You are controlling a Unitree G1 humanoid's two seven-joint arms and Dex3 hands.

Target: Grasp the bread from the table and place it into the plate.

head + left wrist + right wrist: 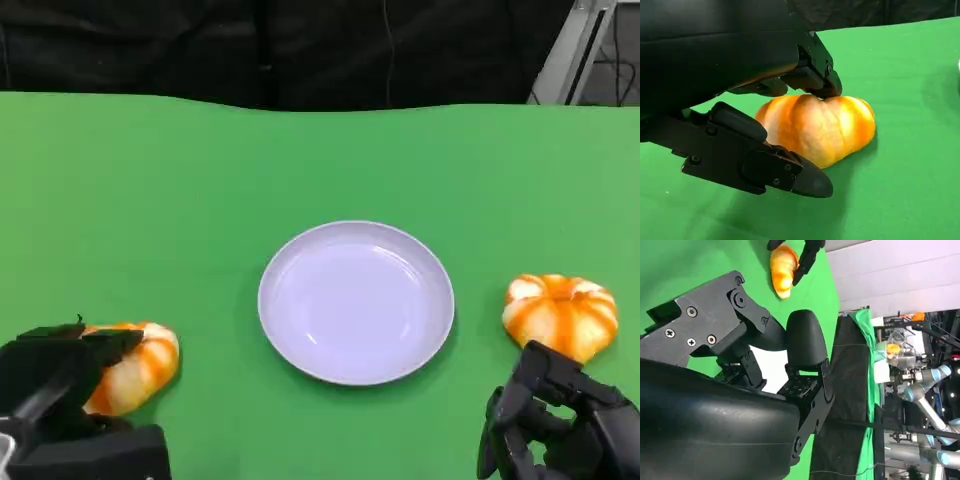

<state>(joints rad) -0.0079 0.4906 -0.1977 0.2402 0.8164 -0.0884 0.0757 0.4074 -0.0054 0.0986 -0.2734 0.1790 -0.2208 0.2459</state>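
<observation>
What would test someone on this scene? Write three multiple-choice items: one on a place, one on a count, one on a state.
1. The plate lies:
A. under the left hand
B. between the two breads
C. at the far edge

2. Breads on the table:
A. one
B. three
C. two

3. The plate is:
A. empty
B. holding a bread
C. overturned

Answers:
1. B: the left bread and the right bread flank it.
2. C: just those two lie on the green cloth.
3. A: its inside shows bare and right side up.
</observation>
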